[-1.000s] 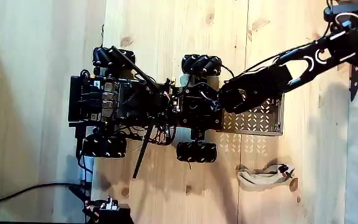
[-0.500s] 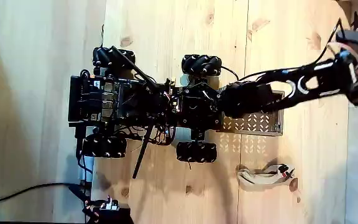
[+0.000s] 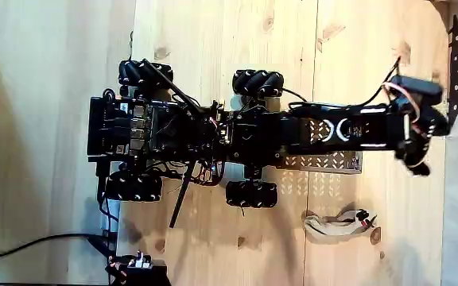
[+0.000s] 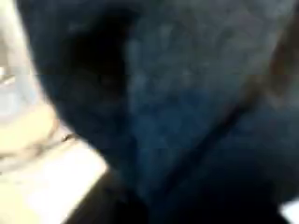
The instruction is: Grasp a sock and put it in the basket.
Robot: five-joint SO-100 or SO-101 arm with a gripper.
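Fixed view, left to right:
- Black wheeled robot (image 3: 173, 135): stands on a pale wooden table (image 3: 213, 40).
- Basket (image 3: 324, 163): perforated metal tray at the robot's right end. Its upper part is covered by the arm (image 3: 348, 131). Nothing is seen on its bare lower strip.
- Pale sock (image 3: 339, 225): lies on the table below the basket, apart from it.
- Gripper (image 3: 417, 159): reached out past the basket's right edge, above the table. Whether the jaws are apart or closed cannot be told, and no black sock can be singled out against the dark hardware.

Wrist view:
- A blurred blue-black soft-looking surface lies hard against the lens and is taken to be the sock (image 4: 159, 103). A pale strip of table is seen at lower left.
- No fingers can be made out.

Step judged in hand: the carrying of the lifted sock back toward the basket. No placing has been done.

Next move, if a hold is had: the arm is to be drawn back leftward until the gripper is over the basket, then the jaws are to be parted.

Difference between views: the layout is supplied by the fixed view alone, and the dark fabric by the wrist view alone.
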